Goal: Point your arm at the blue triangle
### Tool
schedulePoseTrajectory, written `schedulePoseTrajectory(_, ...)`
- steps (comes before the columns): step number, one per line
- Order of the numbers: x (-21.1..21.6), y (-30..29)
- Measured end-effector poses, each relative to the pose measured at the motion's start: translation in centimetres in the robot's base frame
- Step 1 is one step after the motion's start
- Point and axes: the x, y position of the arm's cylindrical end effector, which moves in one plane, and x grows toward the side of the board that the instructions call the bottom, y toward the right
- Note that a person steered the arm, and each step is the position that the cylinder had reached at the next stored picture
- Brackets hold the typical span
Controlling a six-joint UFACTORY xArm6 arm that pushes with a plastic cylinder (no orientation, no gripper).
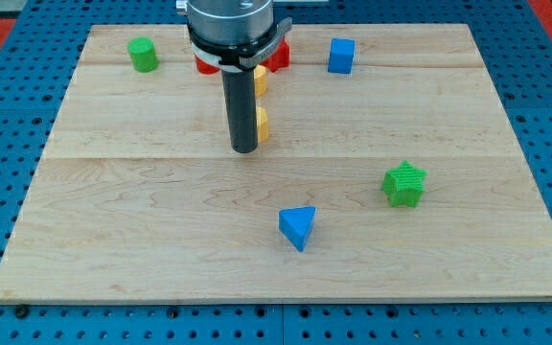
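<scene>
The blue triangle [297, 227] lies on the wooden board [161, 240] below the middle, a little to the view's right. My tip [244, 149] rests on the board above and to the left of it, well apart. A yellow block [262, 124] sits right beside the rod on its right, partly hidden by it. Another yellow block [260, 80] shows higher up behind the rod.
A green star block [404, 184] sits at the right of the triangle. A blue cube [341, 56] and a green cylinder [143, 55] stand near the top edge. Red blocks [278, 55] are partly hidden behind the arm at the top.
</scene>
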Motion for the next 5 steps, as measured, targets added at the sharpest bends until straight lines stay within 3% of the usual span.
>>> schedulePoseTrajectory(3,-4.0,0.0)
schedulePoseTrajectory(4,-1.6,0.6)
schedulePoseTrajectory(5,5.1,2.2)
